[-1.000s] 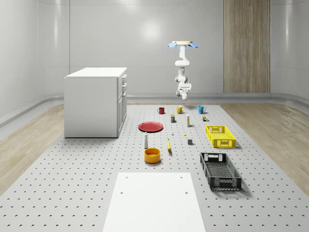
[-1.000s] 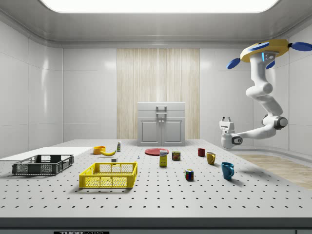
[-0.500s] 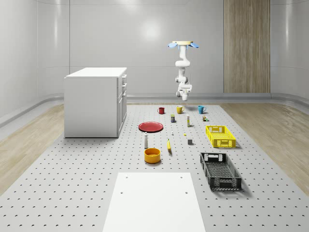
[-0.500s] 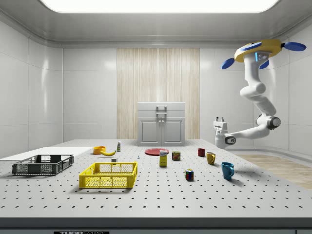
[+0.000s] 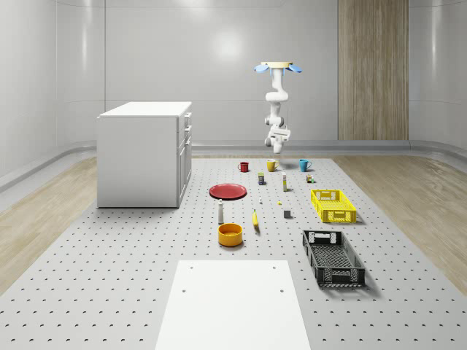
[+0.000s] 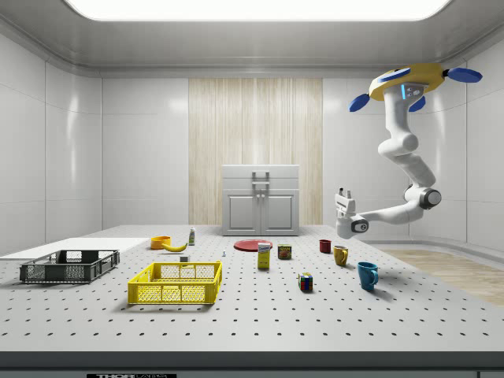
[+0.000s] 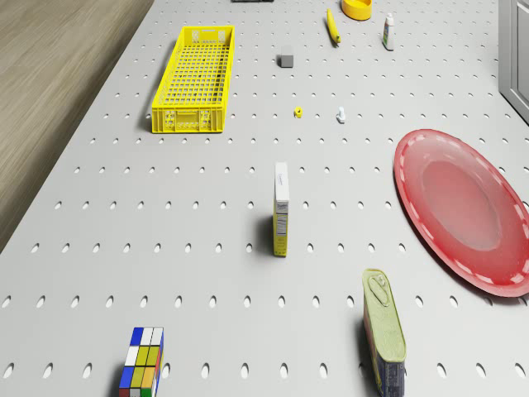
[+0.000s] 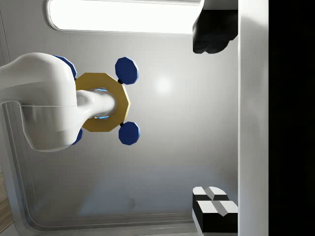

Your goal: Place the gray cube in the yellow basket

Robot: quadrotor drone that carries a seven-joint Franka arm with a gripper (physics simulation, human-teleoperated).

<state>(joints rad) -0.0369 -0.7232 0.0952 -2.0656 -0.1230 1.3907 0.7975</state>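
The small gray cube (image 5: 287, 214) (image 7: 285, 59) rests on the perforated table, a short way from the yellow basket (image 5: 333, 205) (image 6: 175, 283) (image 7: 195, 78), which holds nothing. The drone (image 5: 276, 68) (image 6: 409, 83) hovers high over the table's far end, above the mugs. Its arm hangs down and bends, so the gripper (image 5: 279, 130) (image 6: 344, 191) (image 8: 214, 123) points up toward the ceiling, far from the cube. It is open: its fingertips (image 8: 214, 211) stand wide apart with nothing between them.
A white cabinet (image 5: 142, 153) stands at the whole-scene view's left. A red plate (image 7: 463, 207), an upright box (image 7: 281, 207), a can (image 7: 384, 331) and a puzzle cube (image 7: 140, 360) lie below the drone. A black crate (image 5: 333, 257), orange bowl (image 5: 230, 234) and banana (image 5: 255, 219) sit nearer.
The drone with its arm has drifted toward the side view's left, toward the table's middle. The gripper stays pointing up and open. The objects on the table have not moved.
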